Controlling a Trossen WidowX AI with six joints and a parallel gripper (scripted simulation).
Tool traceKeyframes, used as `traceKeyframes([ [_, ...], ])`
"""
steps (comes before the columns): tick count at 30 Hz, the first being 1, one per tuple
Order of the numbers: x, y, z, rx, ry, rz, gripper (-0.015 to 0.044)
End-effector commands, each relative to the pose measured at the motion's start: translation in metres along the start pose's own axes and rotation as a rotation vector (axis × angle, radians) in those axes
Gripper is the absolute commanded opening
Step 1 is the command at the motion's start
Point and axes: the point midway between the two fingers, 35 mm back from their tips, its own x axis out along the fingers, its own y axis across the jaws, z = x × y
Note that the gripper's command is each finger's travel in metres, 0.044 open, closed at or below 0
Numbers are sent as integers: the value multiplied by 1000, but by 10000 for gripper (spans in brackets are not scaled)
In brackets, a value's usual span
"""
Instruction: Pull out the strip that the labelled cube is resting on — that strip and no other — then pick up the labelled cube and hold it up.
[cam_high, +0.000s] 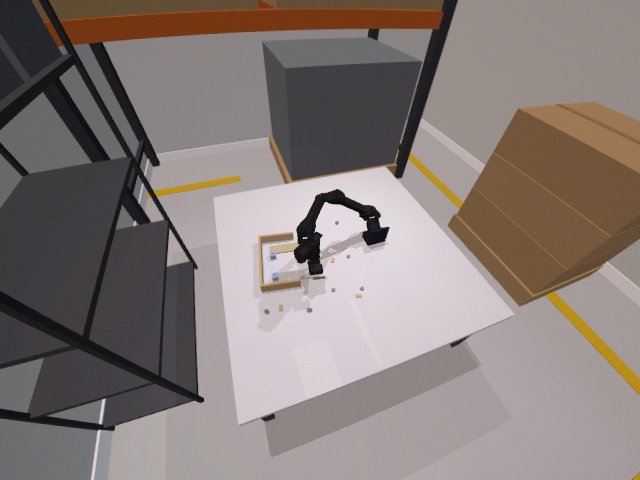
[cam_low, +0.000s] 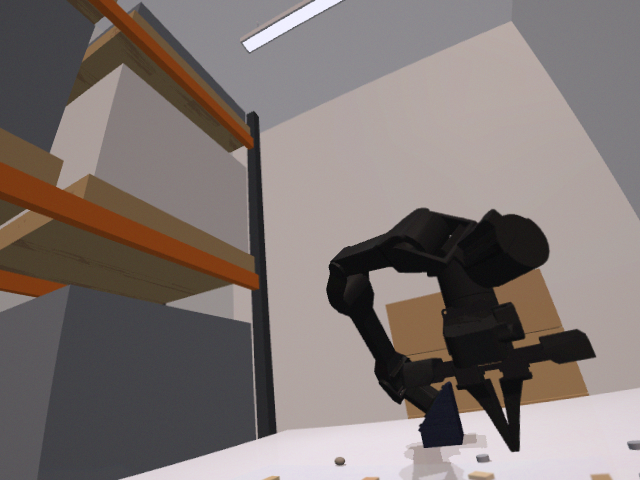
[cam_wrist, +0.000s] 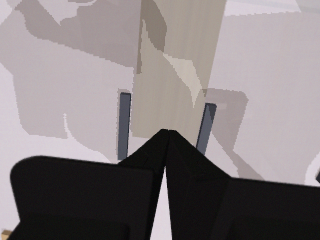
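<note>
From above, the black gripper (cam_high: 314, 270) is being lowered at the open end of the tan wooden three-sided frame (cam_high: 264, 270), with two small blue cubes (cam_high: 274, 276) inside. Seen from the wrist, the jaws are being pressed together, empty, over the plain beige strip (cam_wrist: 170, 95).

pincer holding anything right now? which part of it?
The pincer is shut with its tips together, right at the near end of the plain tan strip. That thin end is not pinched; no cube is held.
</note>
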Motion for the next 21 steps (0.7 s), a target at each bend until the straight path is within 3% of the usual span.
traceKeyframes([
  [1, 11, -1, -2, -8, 6, -8, 0],
  [21, 43, -1, -3, -7, 6, -10, 0],
])
